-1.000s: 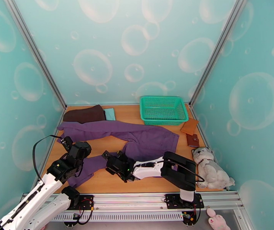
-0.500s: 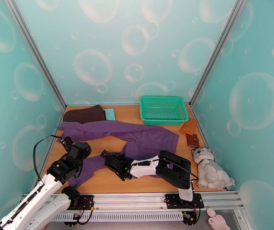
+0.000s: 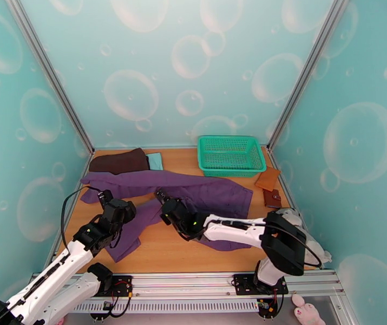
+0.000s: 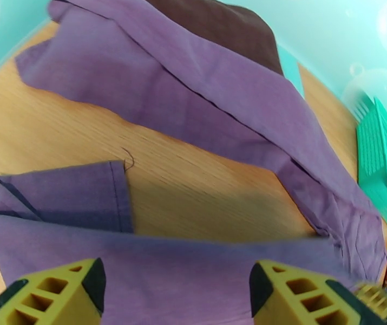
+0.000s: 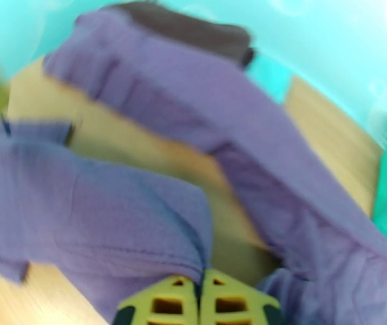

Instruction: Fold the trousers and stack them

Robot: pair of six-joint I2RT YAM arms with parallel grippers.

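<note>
Folding step: first fold, judged just begun; brings the near leg (image 3: 139,220) toward the far leg (image 3: 133,180).
Trousers (image 3: 215,193): purple, spread across the middle of the worktop (image 3: 182,250), waist to the right, legs running left; in front of the dark brown cloth (image 3: 120,161) and the green basket (image 3: 230,170).
Right hand (image 3: 162,196): pressed together, pinching the edge of the near leg; spread a second ago, and nearer the front of the worktop.
Left hand (image 4: 174,283): spread, hovering over the hem end of the near leg, gripping nothing.
Change: near leg drawn up and swung toward the far leg, with less bare wood between them.
Meaning for the task: grasp secured; leg-on-leg fold probably next, stacking not yet begun.
</note>
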